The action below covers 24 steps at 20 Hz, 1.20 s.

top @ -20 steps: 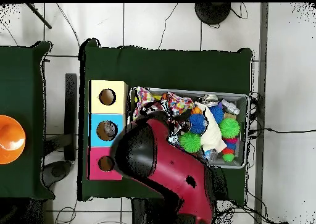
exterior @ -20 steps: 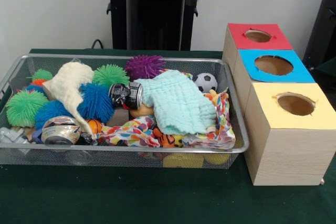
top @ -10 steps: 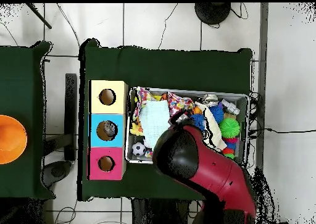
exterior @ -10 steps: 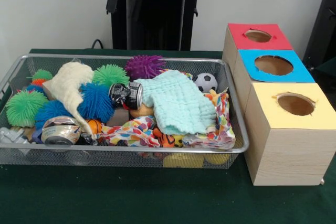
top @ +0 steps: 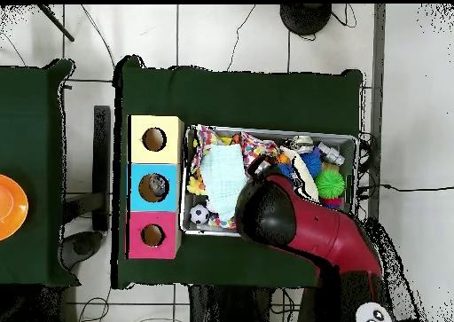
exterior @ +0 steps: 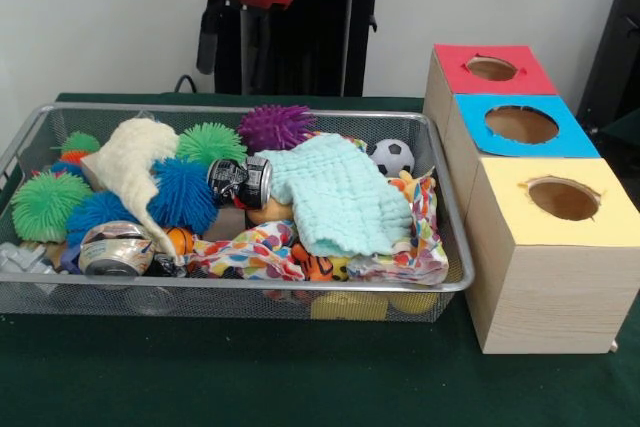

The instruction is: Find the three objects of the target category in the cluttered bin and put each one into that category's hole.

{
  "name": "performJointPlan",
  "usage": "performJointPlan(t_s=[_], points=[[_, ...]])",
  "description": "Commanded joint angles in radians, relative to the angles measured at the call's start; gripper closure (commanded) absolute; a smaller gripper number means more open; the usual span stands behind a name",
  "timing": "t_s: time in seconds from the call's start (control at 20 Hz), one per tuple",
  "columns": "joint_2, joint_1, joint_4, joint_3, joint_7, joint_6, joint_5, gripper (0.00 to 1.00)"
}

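A wire mesh bin point(exterior: 446, 209) holds a jumble: green point(exterior: 45, 204), blue point(exterior: 181, 194) and purple point(exterior: 276, 127) spiky balls, a dark can point(exterior: 240, 182), a silver can point(exterior: 114, 249), a small soccer ball point(exterior: 393, 156), and cream point(exterior: 132, 162), light blue point(exterior: 342, 195) and colourful point(exterior: 262, 247) cloths. To its right stand three wooden boxes, each with a round hole in its top: red point(exterior: 492, 68), blue point(exterior: 522, 124), yellow point(exterior: 563, 198). My gripper point(exterior: 235, 42) hangs under the red wrist, above the bin's far edge. In the overhead view the arm point(top: 268, 214) covers the bin's middle.
In the overhead view the yellow point(top: 155, 139), blue point(top: 153, 187) and red point(top: 152, 235) boxes line the bin's left side. An orange object point(top: 11, 208) lies on a separate table at the far left. Green cloth covers the table around the bin.
In the overhead view the arm swung from the boxes' side across the bin to the right. In the front view the red wrist has dropped into sight at the top left.
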Motion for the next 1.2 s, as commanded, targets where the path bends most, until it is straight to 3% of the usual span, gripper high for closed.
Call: performJointPlan(t_s=[0.05,0.5,0.8,1.2], points=[[0.030,-0.117,0.087,0.274,-0.216,0.021,-0.146,0.00],[0.015,-0.206,0.024,0.377,-0.334,0.184,-0.287,0.00],[0.031,-0.244,0.030,0.441,-0.271,0.163,-0.331,0.00],[0.046,-0.224,0.040,0.477,-0.137,0.104,-0.326,0.00]])
